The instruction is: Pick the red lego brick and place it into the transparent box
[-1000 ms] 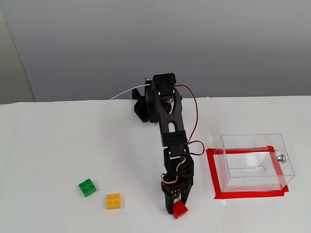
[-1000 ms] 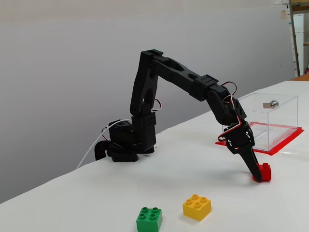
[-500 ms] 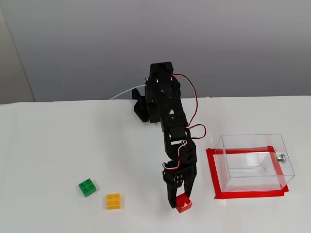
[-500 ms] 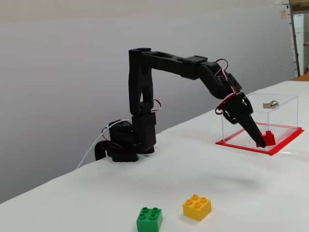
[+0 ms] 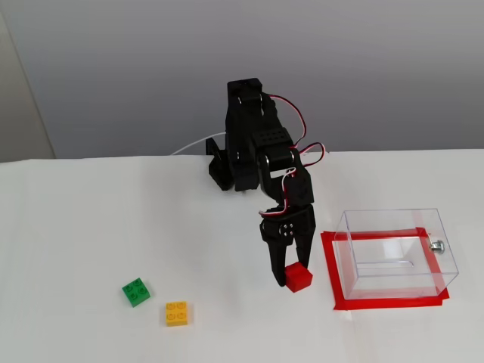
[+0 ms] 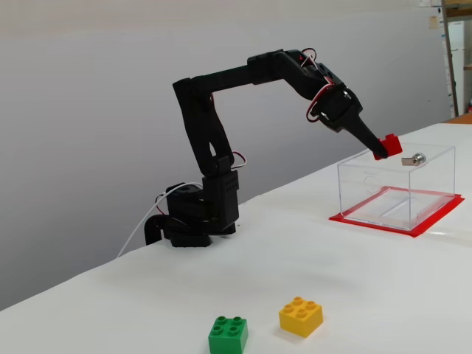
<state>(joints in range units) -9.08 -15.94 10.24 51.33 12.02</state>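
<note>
Holding the small bright red plastic lego brick (image 5: pixel 298 277) pinched between its two black fingers, the gripper (image 5: pixel 291 274) hangs right of centre in the downward-looking fixed view, just left of the clear plastic rectangular box (image 5: pixel 437 227) that sits inside a red tape outline (image 5: pixel 330 265) at the right of the frame. From the side fixed view the red lego brick (image 6: pixel 386 144) is lifted well clear of the white table (image 6: pixel 295 243), at about the height of the transparent box's (image 6: pixel 361 184) top edge and close to its near wall, at the right of the frame. To my eye the carry looks mostly done; what is left is to bring the brick over the rim so it clears the thin wall, centre it above the open top, and only then let the fingers part. Releasing too soon would likely bounce it off the edge. A green studded brick (image 5: pixel 136 292) and a yellow one (image 5: pixel 177 313) lie untouched at lower left.
</note>
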